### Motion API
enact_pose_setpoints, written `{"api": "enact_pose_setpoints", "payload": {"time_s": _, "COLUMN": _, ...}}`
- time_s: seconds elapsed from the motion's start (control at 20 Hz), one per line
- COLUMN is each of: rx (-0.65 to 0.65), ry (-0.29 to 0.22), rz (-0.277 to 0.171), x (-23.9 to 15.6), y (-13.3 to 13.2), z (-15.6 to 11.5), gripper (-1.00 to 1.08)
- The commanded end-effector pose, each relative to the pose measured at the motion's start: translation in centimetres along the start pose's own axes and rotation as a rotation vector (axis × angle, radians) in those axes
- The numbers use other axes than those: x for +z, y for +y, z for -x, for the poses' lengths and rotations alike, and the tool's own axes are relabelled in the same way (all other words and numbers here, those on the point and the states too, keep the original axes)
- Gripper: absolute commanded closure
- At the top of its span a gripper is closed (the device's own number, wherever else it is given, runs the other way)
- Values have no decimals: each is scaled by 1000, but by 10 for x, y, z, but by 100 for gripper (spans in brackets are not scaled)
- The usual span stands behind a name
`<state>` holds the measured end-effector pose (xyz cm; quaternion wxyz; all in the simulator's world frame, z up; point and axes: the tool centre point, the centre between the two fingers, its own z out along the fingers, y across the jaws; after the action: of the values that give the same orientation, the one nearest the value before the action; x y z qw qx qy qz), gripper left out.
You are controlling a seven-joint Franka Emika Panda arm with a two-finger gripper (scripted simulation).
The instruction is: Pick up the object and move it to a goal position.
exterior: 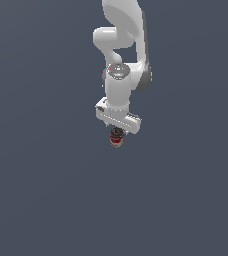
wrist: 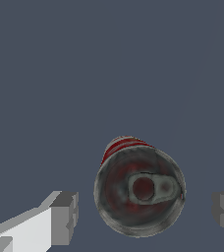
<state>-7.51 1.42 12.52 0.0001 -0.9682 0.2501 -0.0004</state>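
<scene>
Soup can (wrist: 139,189) standing upright on the grey floor (wrist: 60,74), right under the white gripper (wrist: 146,211). Fingers (wrist: 65,216) spread wide on both sides, not touching it yet. Probably lining up for the grab: next needing to go lower, then squeeze.

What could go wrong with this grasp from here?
1. The gripper is open with gaps on both sides of the can; the can looks closer to one finger, so uneven closing might push it sideways.
2. The can stands upright, label side showing, but it may tip on contact.
3. No goal mark shows in either view.
</scene>
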Motion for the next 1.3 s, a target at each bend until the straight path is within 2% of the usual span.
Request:
{"api": "enact_pose_setpoints", "payload": {"time_s": 0.0, "rx": 0, "ry": -1, "rz": 0, "x": 6, "y": 0, "z": 0, "gripper": -92}}
{"api": "enact_pose_setpoints", "payload": {"time_s": 0.4, "rx": 4, "ry": -1, "rz": 1, "x": 41, "y": 1, "z": 1, "gripper": -92}}
{"api": "enact_pose_setpoints", "payload": {"time_s": 0.65, "rx": 4, "ry": -1, "rz": 0, "x": 48, "y": 1, "z": 1, "gripper": -92}}
{"api": "enact_pose_setpoints", "payload": {"time_s": 0.7, "rx": 4, "ry": -1, "rz": 0, "x": 48, "y": 1, "z": 1, "gripper": 108}}
{"api": "enact_pose_setpoints", "payload": {"time_s": 1.25, "rx": 4, "ry": 0, "rz": -1, "x": 47, "y": 0, "z": 1, "gripper": 108}}
